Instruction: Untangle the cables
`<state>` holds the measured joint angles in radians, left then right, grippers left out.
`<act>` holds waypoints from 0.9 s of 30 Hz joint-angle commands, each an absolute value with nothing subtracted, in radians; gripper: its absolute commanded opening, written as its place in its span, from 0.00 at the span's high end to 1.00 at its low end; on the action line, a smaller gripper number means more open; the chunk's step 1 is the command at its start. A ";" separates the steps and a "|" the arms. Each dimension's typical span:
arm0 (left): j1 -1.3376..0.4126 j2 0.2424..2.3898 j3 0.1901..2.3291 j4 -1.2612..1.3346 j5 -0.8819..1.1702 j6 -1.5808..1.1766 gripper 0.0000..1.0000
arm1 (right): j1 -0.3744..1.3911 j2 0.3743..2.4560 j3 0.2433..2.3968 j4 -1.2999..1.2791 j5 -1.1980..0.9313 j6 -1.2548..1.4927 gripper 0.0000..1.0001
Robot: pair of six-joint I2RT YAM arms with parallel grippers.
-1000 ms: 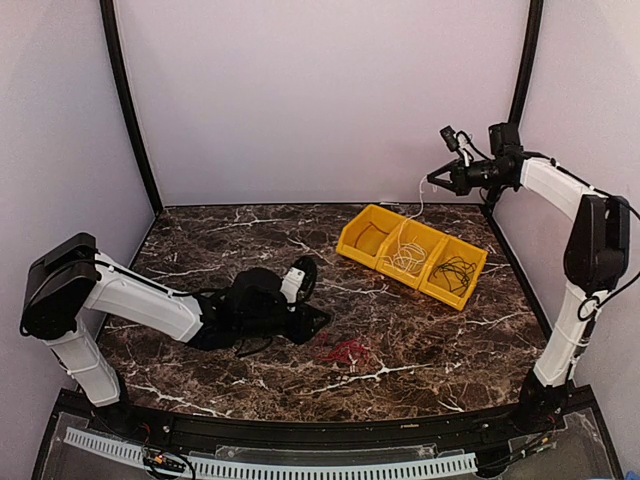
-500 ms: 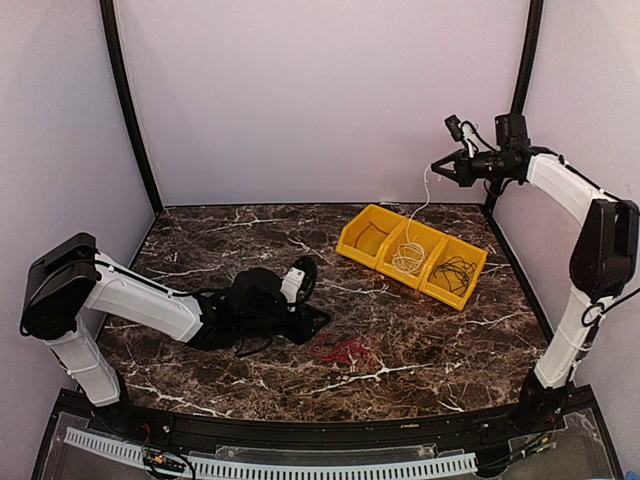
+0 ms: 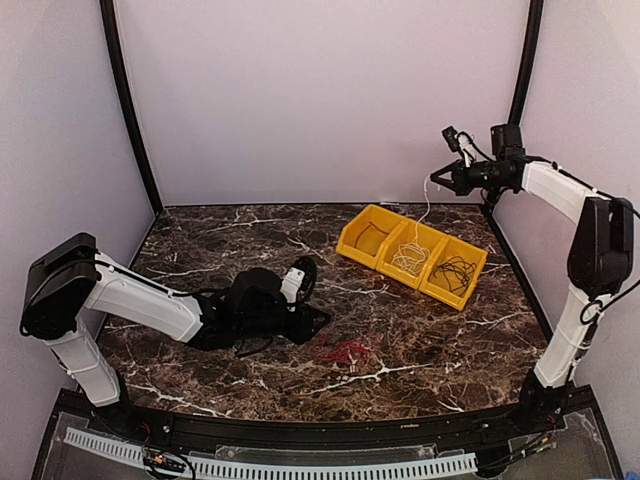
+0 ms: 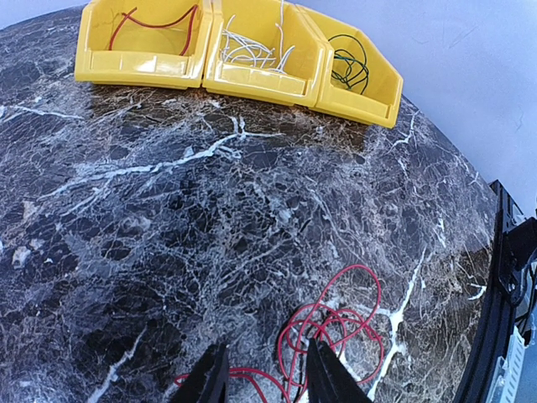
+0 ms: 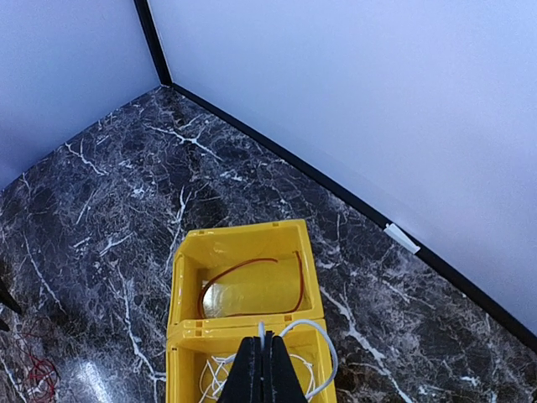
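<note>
My right gripper (image 3: 434, 179) is high near the back wall, shut on a white cable (image 3: 427, 205) that hangs into the middle yellow bin (image 3: 411, 250), where white loops lie (image 5: 220, 374). In the right wrist view the shut fingers (image 5: 267, 369) pinch the white wire (image 5: 323, 332). A red cable (image 5: 252, 267) lies in the left bin (image 3: 366, 236), a black cable (image 3: 455, 269) in the right bin. Red cable loops (image 3: 345, 350) lie on the table. My left gripper (image 4: 264, 378) is open, low over those red loops (image 4: 336, 323), its fingers either side of a strand.
The three yellow bins (image 4: 235, 50) stand in a row at the back right of the dark marble table (image 3: 250, 240). The left arm (image 3: 140, 305) lies low across the left side. Walls close in on three sides.
My right gripper rose with the white cable, then dropped slightly and moved left. The white loops in the middle bin shifted. The left arm has not moved.
</note>
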<state>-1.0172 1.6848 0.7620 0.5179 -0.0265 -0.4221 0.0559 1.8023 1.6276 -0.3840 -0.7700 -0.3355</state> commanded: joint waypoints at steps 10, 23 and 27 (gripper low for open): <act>-1.013 1.686 0.751 0.529 -0.020 -0.431 0.66 | 0.075 1.918 1.513 -0.419 -0.759 -0.392 1.00; -1.012 1.689 0.752 0.531 -0.019 -0.435 0.66 | 0.131 2.044 1.539 -0.495 -0.619 -0.378 1.00; -1.012 1.688 0.751 0.530 -0.017 -0.439 0.66 | 0.137 2.055 1.562 -0.520 -0.602 -0.378 0.99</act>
